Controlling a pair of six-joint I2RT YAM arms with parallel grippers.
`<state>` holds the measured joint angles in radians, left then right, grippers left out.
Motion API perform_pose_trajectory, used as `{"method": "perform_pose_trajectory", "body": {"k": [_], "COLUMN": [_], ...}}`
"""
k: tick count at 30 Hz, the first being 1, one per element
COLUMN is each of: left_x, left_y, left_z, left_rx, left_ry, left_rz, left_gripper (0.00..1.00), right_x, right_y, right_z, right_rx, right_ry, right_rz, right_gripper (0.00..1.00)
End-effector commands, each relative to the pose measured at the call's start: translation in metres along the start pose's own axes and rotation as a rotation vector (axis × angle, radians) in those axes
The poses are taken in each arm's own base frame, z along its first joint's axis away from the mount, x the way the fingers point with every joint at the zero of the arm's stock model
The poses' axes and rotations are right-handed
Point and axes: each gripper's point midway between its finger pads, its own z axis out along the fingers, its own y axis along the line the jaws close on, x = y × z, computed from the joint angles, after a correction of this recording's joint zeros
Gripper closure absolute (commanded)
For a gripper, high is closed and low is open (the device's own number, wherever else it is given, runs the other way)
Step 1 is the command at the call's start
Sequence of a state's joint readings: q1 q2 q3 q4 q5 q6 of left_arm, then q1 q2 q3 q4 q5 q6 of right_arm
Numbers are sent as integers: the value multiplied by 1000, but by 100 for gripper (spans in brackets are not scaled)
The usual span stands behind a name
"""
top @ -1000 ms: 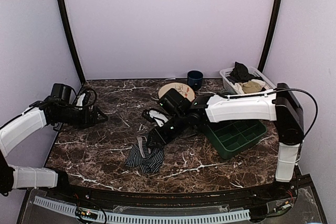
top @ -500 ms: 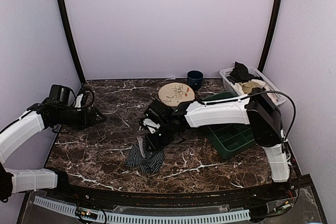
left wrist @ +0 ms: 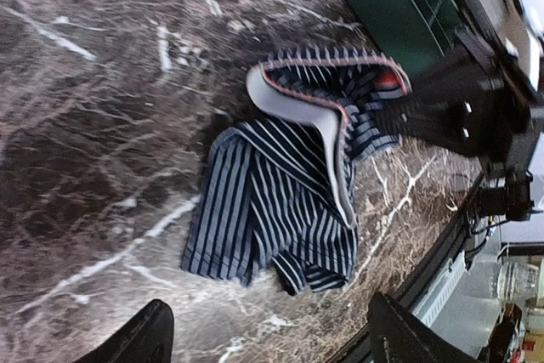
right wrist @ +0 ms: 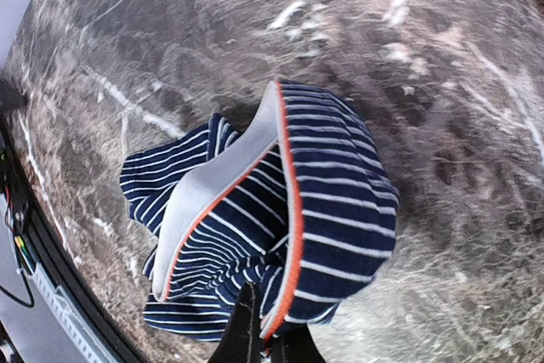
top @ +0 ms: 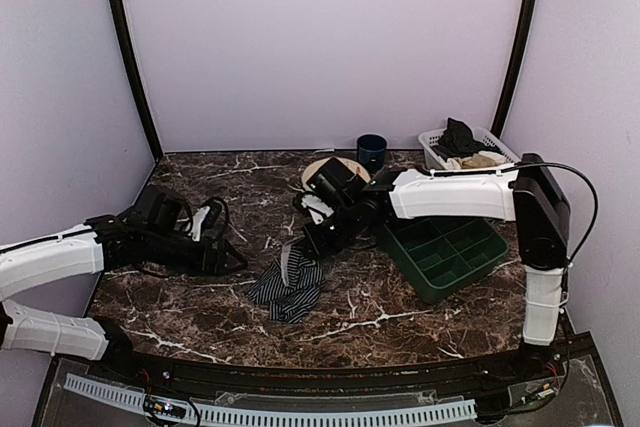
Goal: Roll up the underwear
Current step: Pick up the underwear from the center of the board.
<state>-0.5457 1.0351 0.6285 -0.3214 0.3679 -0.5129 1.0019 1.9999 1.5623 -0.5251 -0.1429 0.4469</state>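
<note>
the underwear (top: 290, 282) lies in a loose, crumpled heap on the table (top: 200, 187), about midway between its left and right edges and nearer the near edge than the far one. it is not flat: the grey waistband (left wrist: 327, 129) curls up and stands clear of the striped cloth.

the right gripper (right wrist: 265, 339) is clamped shut on the waistband's edge, pinching a thin fold of it. holding it there lifts one end of the garment off the marble, so the cloth under it hangs and drapes while the other end rests on the table. that looks like a grip meant to drag or shake the piece out into a flat shape, since a bunched heap will not roll neatly.

the left gripper (left wrist: 269, 320) sits low just to the left of the heap, jaws wide apart and empty, aimed at the free hem. placed so, it seems ready to take the opposite end, letting the two arms pull the cloth taut between them.

the green tray (top: 445, 287) sits on the right side of the table, near the underwear but not touching it, so there is open marble to the left and front for spreading.

my guess is the rolling itself is not begun; this is the straightening step. soft cloth pinched this thinly may slip out if it is pulled hard.
</note>
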Motion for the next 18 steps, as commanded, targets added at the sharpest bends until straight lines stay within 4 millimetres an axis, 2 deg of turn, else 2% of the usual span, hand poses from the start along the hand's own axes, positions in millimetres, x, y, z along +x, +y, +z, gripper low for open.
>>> {"method": "perform_pose_trajectory", "body": {"k": [1, 4, 7, 11, 18], "left_x": [7, 13, 13, 13, 7], "left_y": [-32, -48, -59, -61, -64], "left_z": [27, 46, 65, 90, 113], "left_rx": [51, 69, 76, 65, 66], "left_ry": [-15, -3, 10, 42, 55], "left_rz": [29, 53, 58, 60, 75], "left_gripper": [20, 21, 27, 32, 42], "right_x": [-3, -2, 1, 3, 5], "right_y": [-6, -6, -6, -7, -14], "right_z": [1, 2, 4, 2, -1], "right_rx": [-107, -132, -143, -144, -137], "right_ry": [-9, -7, -1, 1, 0], "right_rz": [71, 87, 94, 96, 104], "right_gripper": [100, 100, 100, 100, 100]}}
